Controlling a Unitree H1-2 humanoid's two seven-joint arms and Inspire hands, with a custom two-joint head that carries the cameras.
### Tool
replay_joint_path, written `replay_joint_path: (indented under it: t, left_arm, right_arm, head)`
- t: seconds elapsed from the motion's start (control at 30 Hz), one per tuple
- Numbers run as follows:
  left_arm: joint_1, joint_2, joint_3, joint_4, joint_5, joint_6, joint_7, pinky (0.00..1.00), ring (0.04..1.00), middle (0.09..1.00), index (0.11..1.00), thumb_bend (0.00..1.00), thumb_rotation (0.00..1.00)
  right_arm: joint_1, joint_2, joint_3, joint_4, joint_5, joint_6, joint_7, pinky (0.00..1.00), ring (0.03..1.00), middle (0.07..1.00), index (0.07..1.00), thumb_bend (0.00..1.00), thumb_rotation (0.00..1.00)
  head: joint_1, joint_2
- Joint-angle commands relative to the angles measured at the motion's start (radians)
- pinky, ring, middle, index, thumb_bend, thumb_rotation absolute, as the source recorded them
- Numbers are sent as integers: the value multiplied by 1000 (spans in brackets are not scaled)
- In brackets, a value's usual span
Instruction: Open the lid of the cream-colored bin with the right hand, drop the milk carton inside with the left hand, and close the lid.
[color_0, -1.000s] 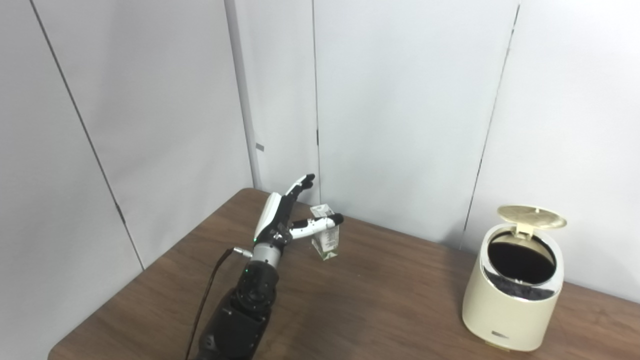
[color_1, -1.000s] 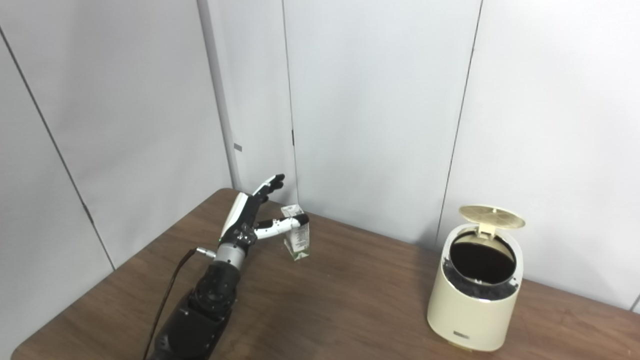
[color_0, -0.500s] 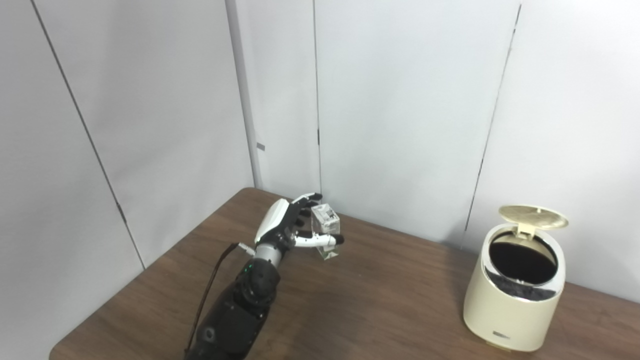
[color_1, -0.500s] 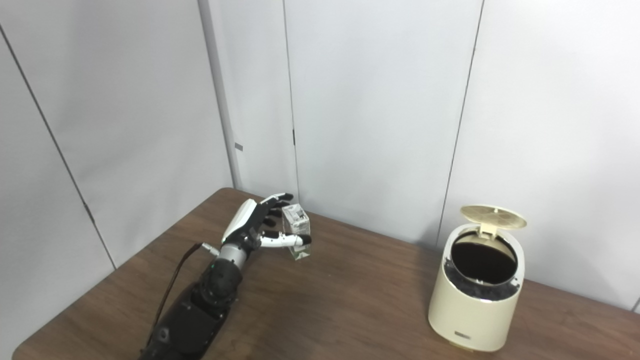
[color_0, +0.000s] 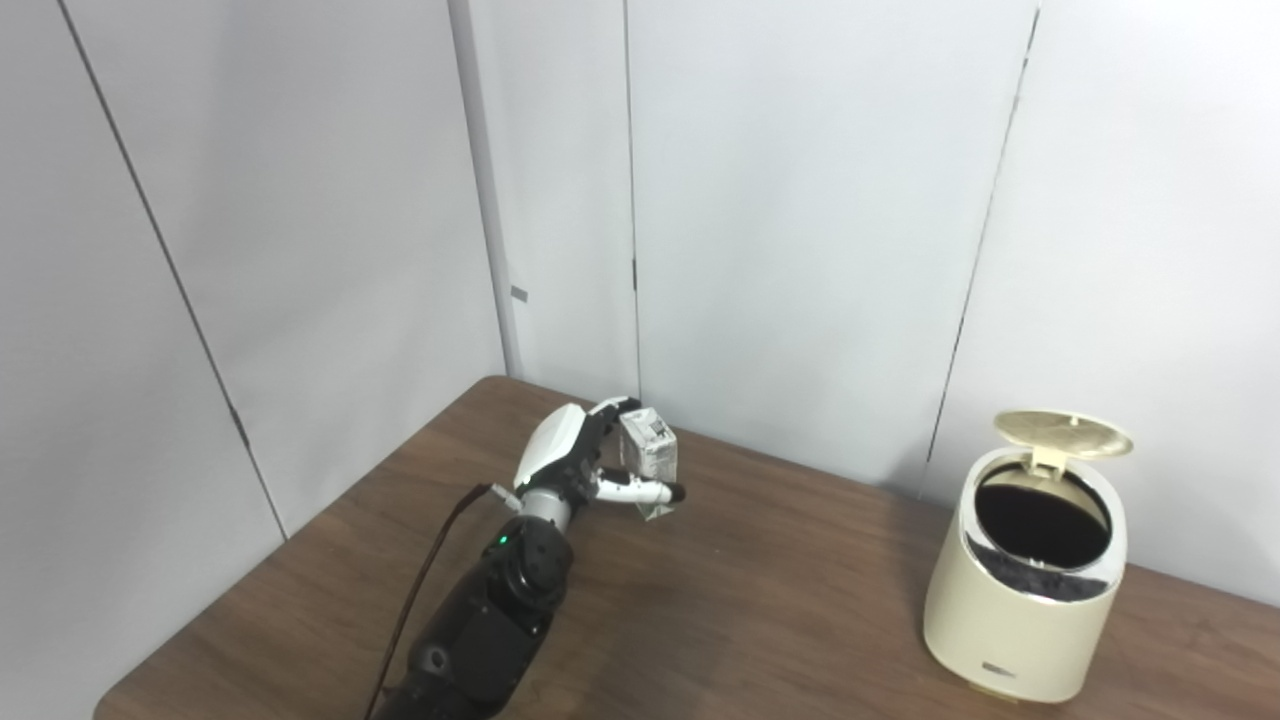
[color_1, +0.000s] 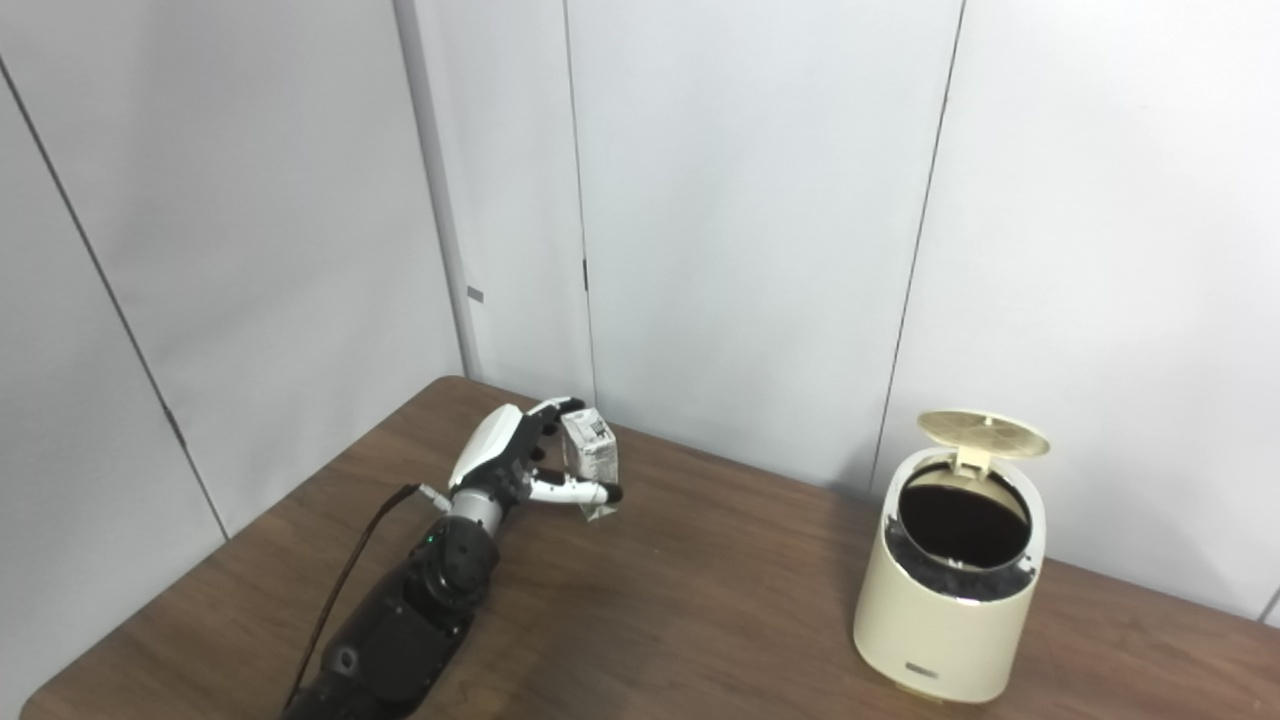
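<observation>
The small white and green milk carton (color_0: 652, 460) is at the far left of the brown table, standing upright on the tabletop. My left hand (color_0: 580, 460) is part open around the milk carton, fingers behind it and thumb across its front; it also shows in the right eye view (color_1: 520, 462). The cream-colored bin (color_0: 1025, 590) stands at the right of the table with its round lid (color_0: 1062, 432) flipped up and its dark inside showing. My right hand is not in view.
The brown wooden table (color_0: 760, 620) ends close behind the carton and the bin against white wall panels (color_0: 800, 220). A dark cable (color_0: 420, 590) runs along my left forearm. Bare tabletop lies between the carton and the bin.
My left hand has come down and partly curled its fingers around the milk carton, which was standing upright between thumb and open fingers. The carton still stands upright, not yet gripped. The bin has not moved.
</observation>
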Motion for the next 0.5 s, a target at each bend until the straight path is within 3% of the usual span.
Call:
replay_joint_path:
  t: [0.0,0.23,0.47]
  left_arm:
    - [-61,14,-1,-21,23,12,29,745,870,879,916,983,284]
    - [-65,9,-2,-11,20,17,30,711,853,880,882,983,271]
    - [-82,-17,4,16,46,52,104,606,748,787,825,936,264]
  right_arm:
    - [17,2,-3,-13,2,-9,-7,705,793,799,769,197,557]
    - [25,3,-5,-23,8,-1,-7,710,794,794,766,199,557]
    - [29,0,-3,-25,22,2,-1,709,792,788,763,197,527]
  head:
    - [0,-1]
    - [-2,4]
    - [1,9]
